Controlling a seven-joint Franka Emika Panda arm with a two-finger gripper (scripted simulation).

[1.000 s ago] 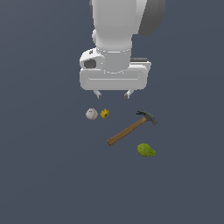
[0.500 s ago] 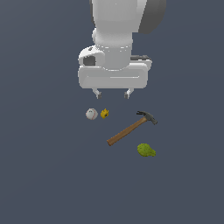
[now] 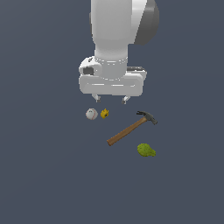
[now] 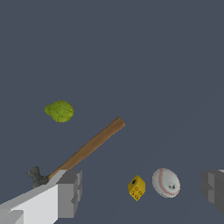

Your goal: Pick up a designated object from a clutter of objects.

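Overhead, open tool (image 3: 111,99) above yellow lump (image 3: 104,113).

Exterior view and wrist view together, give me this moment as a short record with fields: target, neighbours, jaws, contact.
target: small yellow lump, lying on the surface, not yet grasped
nearest neighbour: white ball, close beside the lump, on the exterior view's left
other clutter: hammer and green lumpy object, both off to the exterior view's right
gripper: above the lump and ball, jaws open
contact: none visible; wrist view shows lump and ball between the jaws
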